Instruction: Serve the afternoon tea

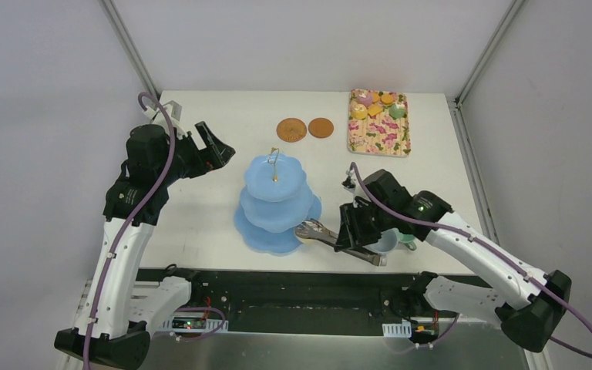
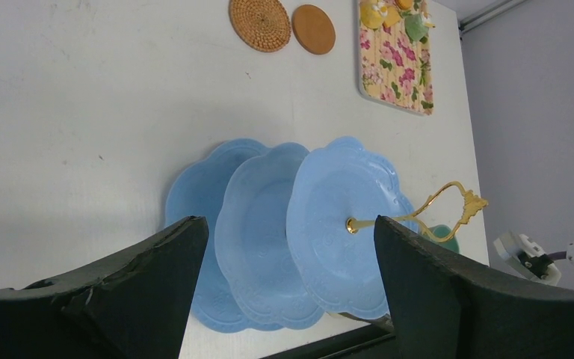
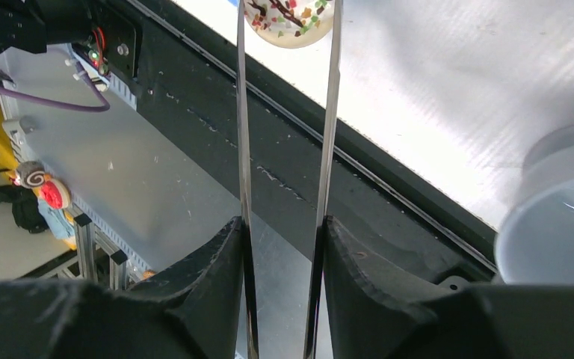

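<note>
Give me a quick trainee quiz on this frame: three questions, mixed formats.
1. True or false: the right jaws are shut on the metal tongs.
2. What do the tongs pinch at their tips? A) a sprinkled donut B) a teaspoon C) a napkin
3. How many round coasters lie on the table beside the floral tray?
Key: 1 true; 2 A; 3 two.
</note>
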Robot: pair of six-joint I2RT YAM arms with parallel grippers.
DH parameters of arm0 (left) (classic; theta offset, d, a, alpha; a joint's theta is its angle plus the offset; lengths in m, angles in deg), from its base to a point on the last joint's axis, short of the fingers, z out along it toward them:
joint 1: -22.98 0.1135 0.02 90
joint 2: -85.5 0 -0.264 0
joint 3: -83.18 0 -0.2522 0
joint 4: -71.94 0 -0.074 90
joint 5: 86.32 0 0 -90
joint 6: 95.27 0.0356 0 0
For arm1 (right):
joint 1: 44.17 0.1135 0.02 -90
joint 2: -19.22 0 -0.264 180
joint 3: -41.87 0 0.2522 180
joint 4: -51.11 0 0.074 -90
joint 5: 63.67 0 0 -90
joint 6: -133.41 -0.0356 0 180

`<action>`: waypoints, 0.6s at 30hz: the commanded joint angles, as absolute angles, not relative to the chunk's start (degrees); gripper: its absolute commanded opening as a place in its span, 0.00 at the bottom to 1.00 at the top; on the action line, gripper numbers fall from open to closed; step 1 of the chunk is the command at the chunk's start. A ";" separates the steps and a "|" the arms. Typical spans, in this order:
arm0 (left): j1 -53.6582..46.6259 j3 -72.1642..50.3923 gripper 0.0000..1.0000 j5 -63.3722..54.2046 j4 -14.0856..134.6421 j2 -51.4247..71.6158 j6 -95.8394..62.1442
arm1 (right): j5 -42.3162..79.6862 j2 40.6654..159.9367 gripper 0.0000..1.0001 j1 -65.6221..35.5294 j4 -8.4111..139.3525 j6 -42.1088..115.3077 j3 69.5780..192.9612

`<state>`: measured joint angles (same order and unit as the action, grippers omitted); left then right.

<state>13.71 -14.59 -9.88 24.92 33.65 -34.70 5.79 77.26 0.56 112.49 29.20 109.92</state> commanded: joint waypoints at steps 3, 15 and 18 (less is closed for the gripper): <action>14.02 -14.94 0.85 -11.17 25.88 35.92 -35.65 | 7.75 81.10 0.35 6.68 104.47 25.20 110.00; 14.04 -14.33 0.85 -10.53 23.42 36.78 -35.17 | 16.33 87.91 0.34 19.17 85.32 24.25 104.50; 14.03 -13.28 0.85 -10.66 22.16 36.28 -34.44 | 19.09 88.68 0.34 22.92 80.59 24.55 102.97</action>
